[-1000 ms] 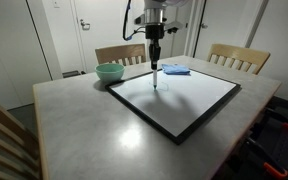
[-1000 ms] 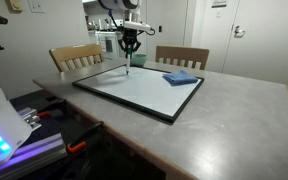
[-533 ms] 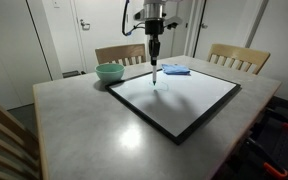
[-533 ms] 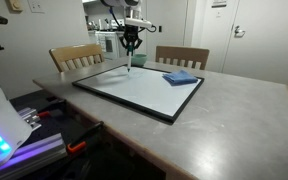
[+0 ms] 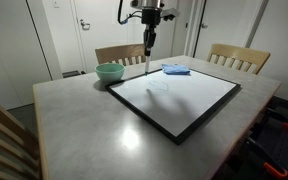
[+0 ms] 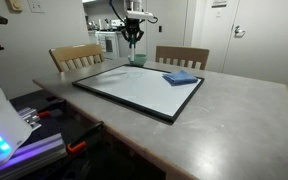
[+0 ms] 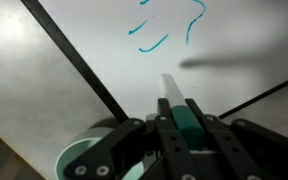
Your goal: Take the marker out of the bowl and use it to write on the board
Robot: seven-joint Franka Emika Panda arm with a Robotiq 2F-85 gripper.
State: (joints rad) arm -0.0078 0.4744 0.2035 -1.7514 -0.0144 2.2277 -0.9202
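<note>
My gripper (image 5: 149, 38) hangs high above the far left part of the board (image 5: 184, 100), shut on the marker (image 5: 148, 55), which points down and is clear of the surface. In the wrist view the marker's teal body (image 7: 192, 125) is clamped between the black fingers (image 7: 156, 128), with its pale tip toward the white board (image 7: 234, 40). Teal strokes (image 7: 154, 42) show on the board. The mint-green bowl (image 5: 109, 72) stands on the table just left of the board, and its rim (image 7: 84, 158) shows under the gripper in the wrist view. In an exterior view the gripper (image 6: 134, 32) is above the board's far edge.
A folded blue cloth (image 5: 176, 69) lies at the board's far edge. Two wooden chairs (image 5: 119, 53) (image 5: 239, 57) stand behind the grey table (image 5: 74, 120). A third chair back (image 5: 4, 140) is at the near left corner.
The gripper has lifted the marker off the board and risen well above it, drifting slightly toward the far edge and the bowl.
</note>
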